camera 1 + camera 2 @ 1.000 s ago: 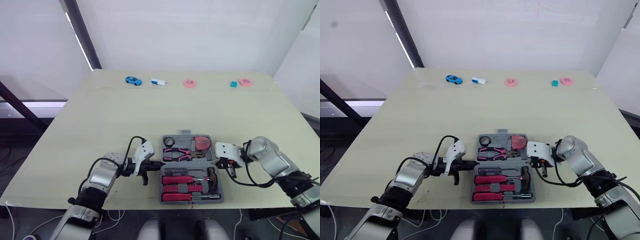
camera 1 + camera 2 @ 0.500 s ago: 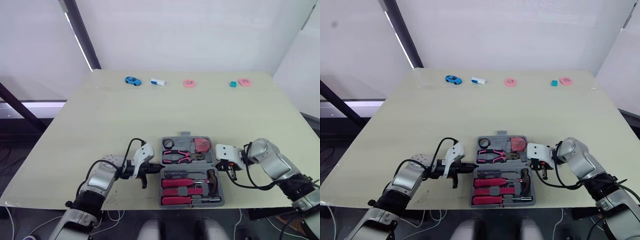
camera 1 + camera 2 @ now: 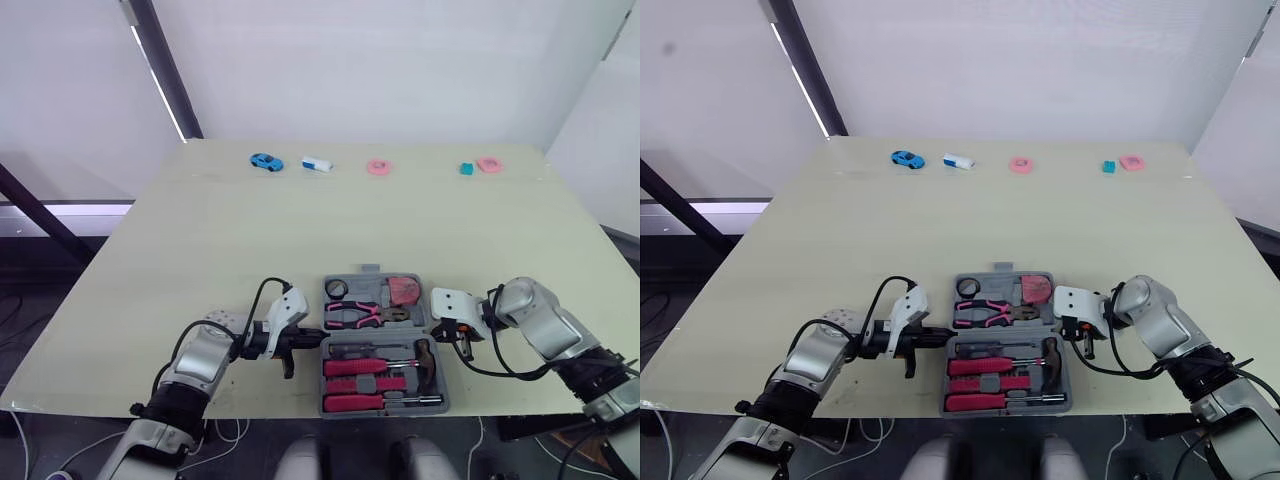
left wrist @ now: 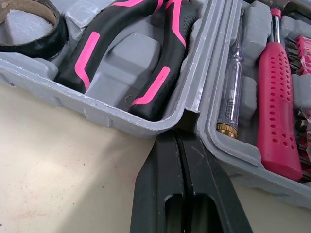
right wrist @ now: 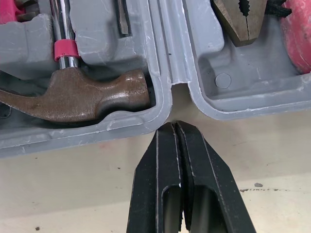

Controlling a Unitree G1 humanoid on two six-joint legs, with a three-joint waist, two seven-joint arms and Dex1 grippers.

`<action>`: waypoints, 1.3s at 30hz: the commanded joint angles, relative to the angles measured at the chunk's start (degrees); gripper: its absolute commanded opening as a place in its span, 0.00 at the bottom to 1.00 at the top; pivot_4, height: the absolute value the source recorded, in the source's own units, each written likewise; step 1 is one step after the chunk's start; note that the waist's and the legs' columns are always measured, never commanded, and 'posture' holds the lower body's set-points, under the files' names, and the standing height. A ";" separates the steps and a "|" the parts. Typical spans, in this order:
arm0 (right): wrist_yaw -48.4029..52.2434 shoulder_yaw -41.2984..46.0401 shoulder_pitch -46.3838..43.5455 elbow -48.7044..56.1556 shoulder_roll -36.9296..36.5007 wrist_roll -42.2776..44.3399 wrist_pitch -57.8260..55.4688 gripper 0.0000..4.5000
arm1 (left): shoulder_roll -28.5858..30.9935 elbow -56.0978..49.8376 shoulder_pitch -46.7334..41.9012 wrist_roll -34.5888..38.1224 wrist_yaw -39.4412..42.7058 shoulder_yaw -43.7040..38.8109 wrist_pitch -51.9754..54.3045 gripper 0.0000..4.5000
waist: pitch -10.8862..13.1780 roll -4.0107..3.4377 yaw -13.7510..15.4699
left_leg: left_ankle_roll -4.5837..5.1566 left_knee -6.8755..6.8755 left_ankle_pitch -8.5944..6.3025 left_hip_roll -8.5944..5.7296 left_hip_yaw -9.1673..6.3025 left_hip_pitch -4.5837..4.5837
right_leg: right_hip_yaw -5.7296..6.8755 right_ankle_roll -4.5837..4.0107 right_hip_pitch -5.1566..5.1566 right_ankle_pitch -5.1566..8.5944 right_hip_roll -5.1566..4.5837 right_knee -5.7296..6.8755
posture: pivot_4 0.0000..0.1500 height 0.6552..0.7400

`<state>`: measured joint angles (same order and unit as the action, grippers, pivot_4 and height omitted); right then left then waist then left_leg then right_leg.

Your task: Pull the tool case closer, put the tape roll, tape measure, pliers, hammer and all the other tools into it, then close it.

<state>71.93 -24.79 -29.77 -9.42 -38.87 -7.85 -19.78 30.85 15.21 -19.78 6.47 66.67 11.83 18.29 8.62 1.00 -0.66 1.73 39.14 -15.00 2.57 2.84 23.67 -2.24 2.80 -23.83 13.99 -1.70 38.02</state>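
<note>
The grey tool case (image 3: 434,388) lies open near the table's front edge. Its far half holds the black tape roll (image 3: 337,288), the pink-handled pliers (image 3: 365,313) and the red tape measure (image 3: 404,289). Its near half holds the hammer (image 3: 425,355) and pink screwdrivers (image 3: 360,367). My left gripper (image 3: 318,340) is shut, its tips (image 4: 182,133) pressed into the hinge notch on the case's left side. My right gripper (image 3: 440,332) is shut too, its tips (image 5: 174,127) at the hinge notch on the right side, beside the hammer head (image 5: 73,97).
Along the table's far edge lie a blue toy car (image 3: 265,160), a white and blue block (image 3: 316,163), a pink ring (image 3: 378,167), a teal block (image 3: 466,169) and another pink piece (image 3: 489,164). The case's near side sits close to the table's front edge (image 3: 250,412).
The case and both grippers have slid a little toward the table's front edge since a second ago. Hardly anything has moved in the last half second.
</note>
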 commanded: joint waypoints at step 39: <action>3.36 39.47 26.71 6.55 -17.60 25.61 1.26 1.00 | 8.43 -17.84 27.94 20.93 -2.29 -29.52 -0.99 0.96 | 0.06 -0.04 0.26 | 0.03 -0.04 -0.02 0.11 -0.12 0.00 | 0.00 -0.04 -0.01 0.03 -0.30 -0.10 | 1.00 1.00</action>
<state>74.59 10.62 -3.98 -5.19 -55.04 15.20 -17.98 38.76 -0.47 7.78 25.35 64.12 -15.74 18.02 8.68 0.96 -0.40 1.76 39.12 -15.02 2.67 2.73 23.62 -2.24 2.59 -23.82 14.12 -1.98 37.95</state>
